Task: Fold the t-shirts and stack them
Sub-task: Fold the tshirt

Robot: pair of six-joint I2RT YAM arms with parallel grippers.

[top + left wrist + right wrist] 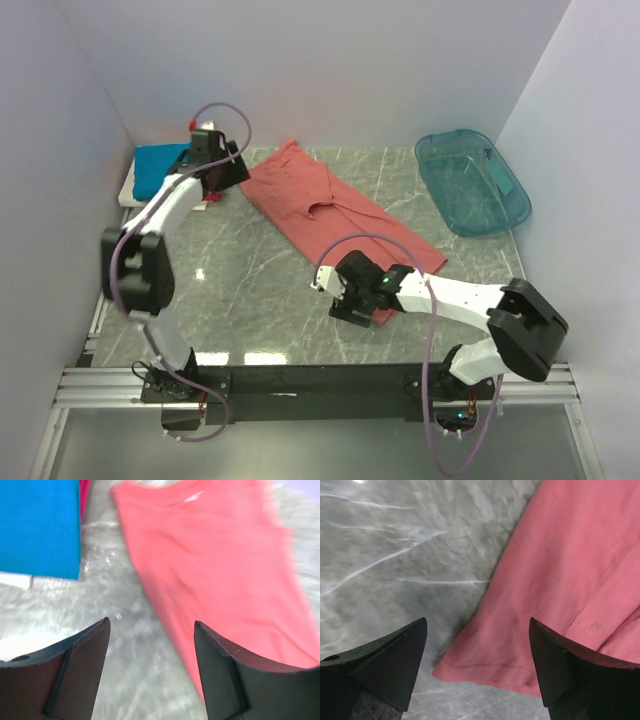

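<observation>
The left arm (165, 210) rises from its base at the near left and stretches far forward, its white forearm angled to the far left and the wrist tipped down. The left gripper (152, 625) is spread wide, with nothing between its dark fingers (85, 652). The right arm (455, 297) bends at its elbow on the near right, and its forearm reaches leftward toward the middle. The right gripper (477, 622) points down, likewise spread wide and holding nothing.
</observation>
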